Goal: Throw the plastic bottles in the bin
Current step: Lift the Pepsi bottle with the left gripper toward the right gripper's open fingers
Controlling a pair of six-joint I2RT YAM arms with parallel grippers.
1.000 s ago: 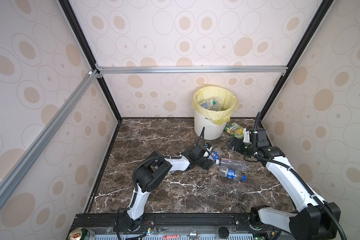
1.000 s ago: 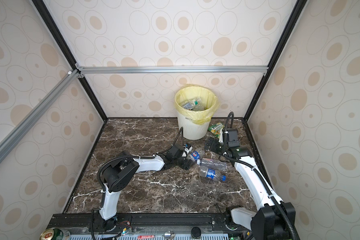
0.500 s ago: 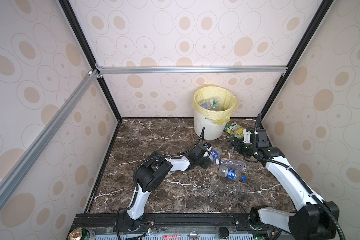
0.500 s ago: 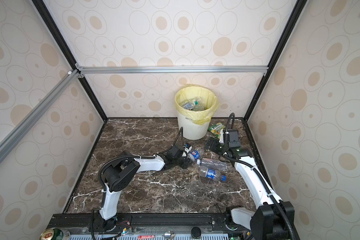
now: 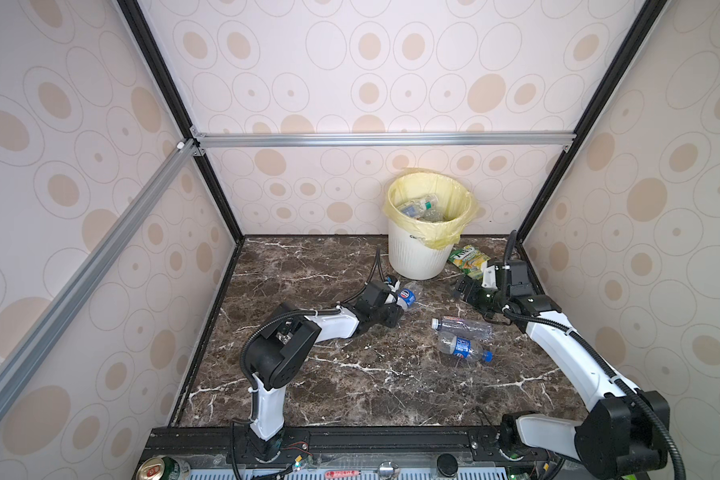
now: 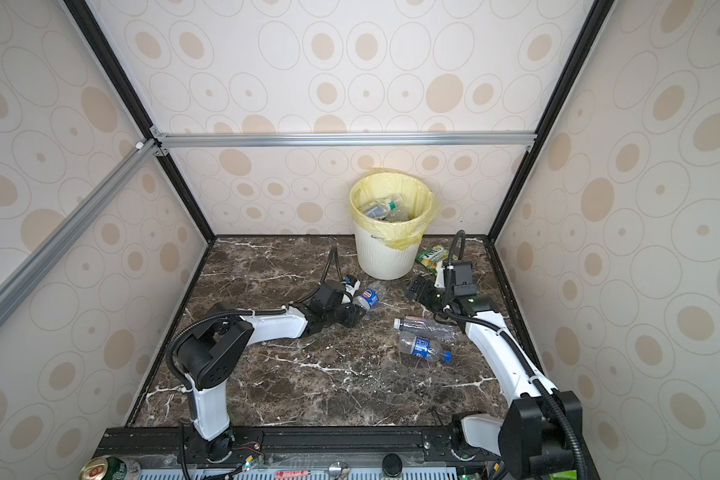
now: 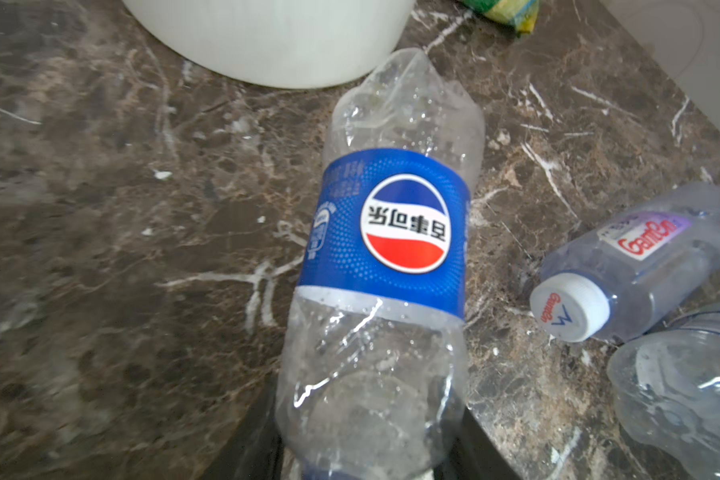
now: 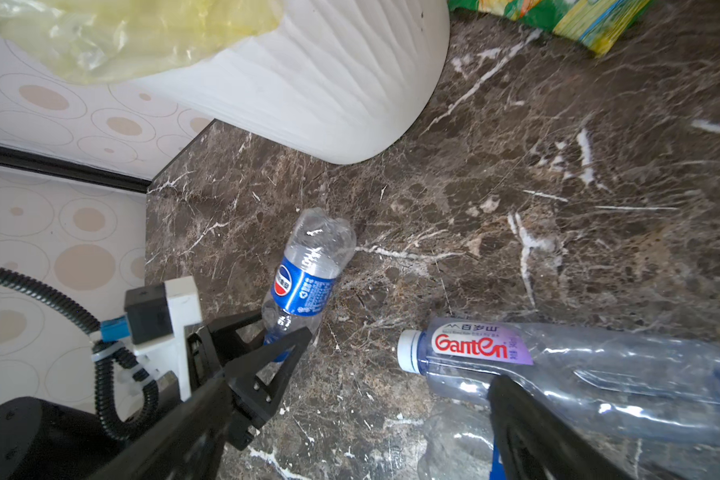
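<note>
A clear Pepsi bottle (image 5: 408, 296) (image 6: 371, 296) with a blue label lies on the marble floor just in front of the bin (image 5: 416, 257) (image 6: 381, 257). My left gripper (image 5: 393, 309) (image 7: 371, 449) is shut on its neck end, with the base pointing at the bin. The right wrist view shows that grip on the Pepsi bottle (image 8: 308, 270) too. My right gripper (image 5: 462, 286) (image 8: 366, 399) hangs open and empty to the right of the bin. A Ganten bottle (image 5: 462, 326) (image 8: 558, 361) and a blue-capped bottle (image 5: 462, 347) lie loose below it. Several bottles (image 5: 422, 208) sit inside the bin.
A green-yellow snack packet (image 5: 466, 257) (image 6: 433, 254) lies between the bin and the right wall, beside my right wrist. A metal can (image 5: 159, 469) stands on the front rail at the left. Patterned walls close in three sides of the floor.
My left jaws have narrowed onto the Pepsi bottle's neck, and the bottle has shifted slightly towards the back left. The right arm has hardly moved.
</note>
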